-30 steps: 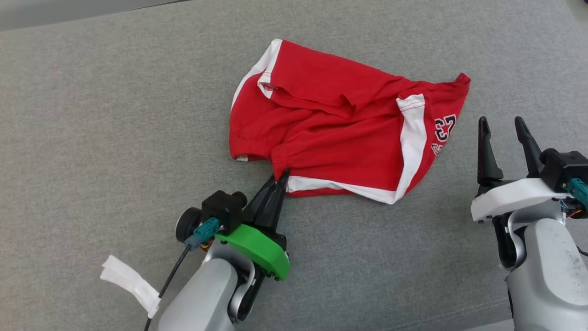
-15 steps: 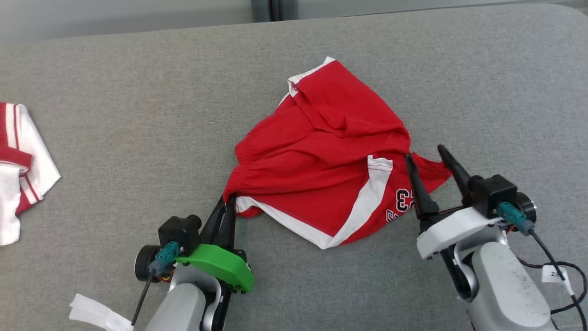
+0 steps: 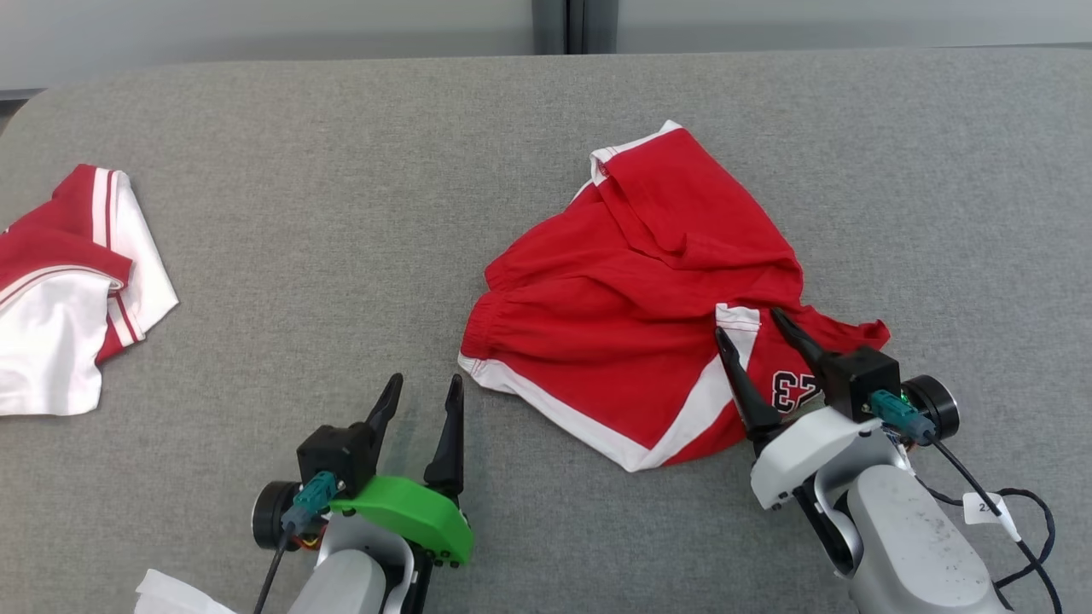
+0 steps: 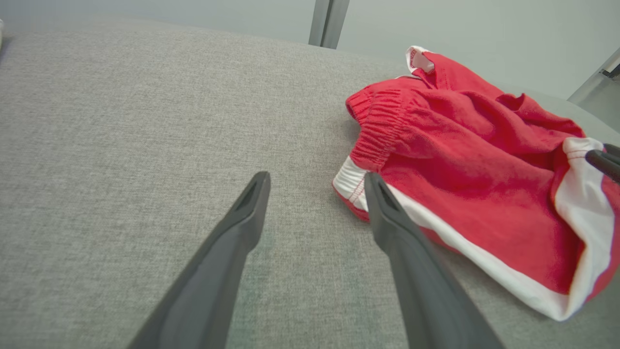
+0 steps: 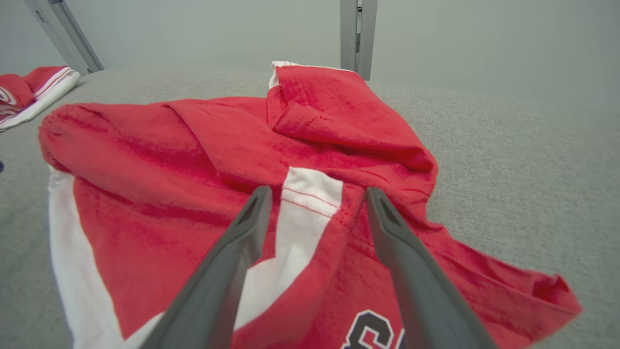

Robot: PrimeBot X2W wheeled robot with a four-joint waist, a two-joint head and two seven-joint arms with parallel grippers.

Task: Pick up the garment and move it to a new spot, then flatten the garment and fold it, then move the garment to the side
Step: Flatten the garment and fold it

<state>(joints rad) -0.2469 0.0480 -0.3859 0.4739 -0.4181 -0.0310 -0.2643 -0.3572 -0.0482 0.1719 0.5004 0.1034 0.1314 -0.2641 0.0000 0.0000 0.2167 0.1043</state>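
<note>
Left hand (image 3: 425,381) let go, garment (image 3: 631,341) just right of it

Low on the right side of the red garment (image 3: 631,341), toward the near edge of the grey padded surface (image 3: 341,256), sits a dark, white-outlined number (image 3: 792,390). It looks like "23", partly covered. A white tag (image 3: 985,508) on a cable (image 3: 1028,533) has print too small to read.

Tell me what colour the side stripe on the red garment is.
White stripe; the right wrist view shows it best.
</note>
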